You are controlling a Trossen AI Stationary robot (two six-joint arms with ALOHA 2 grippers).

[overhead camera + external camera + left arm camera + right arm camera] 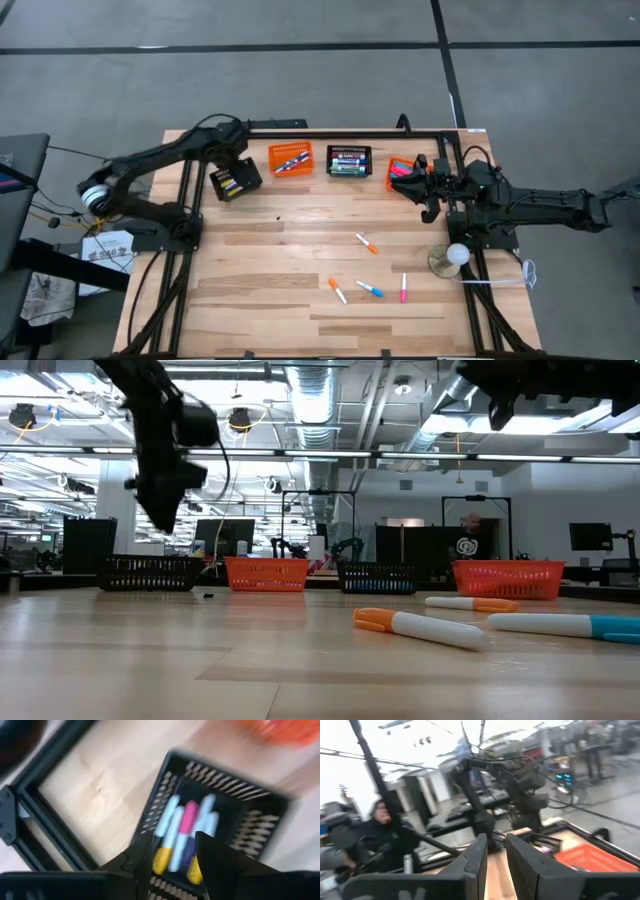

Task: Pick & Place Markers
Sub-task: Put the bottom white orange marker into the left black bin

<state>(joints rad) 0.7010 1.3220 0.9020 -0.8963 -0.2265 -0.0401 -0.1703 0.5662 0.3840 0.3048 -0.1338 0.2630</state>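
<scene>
Left hand (232, 170) above black basket (236, 183) at table's far-left edge

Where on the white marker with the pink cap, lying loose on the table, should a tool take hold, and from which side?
Probably at the middle of the white barrel of the slim white marker with the pink cap, coming straight down from above. It lies flat on the wooden table, with its length running from the near edge toward the far edge, clear of the other loose markers, so the fingers would best close across its narrow width from left and right.

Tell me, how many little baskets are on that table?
4, in a row along the far edge: black basket under the left gripper, orange basket, black, orange beside the right gripper.
</scene>
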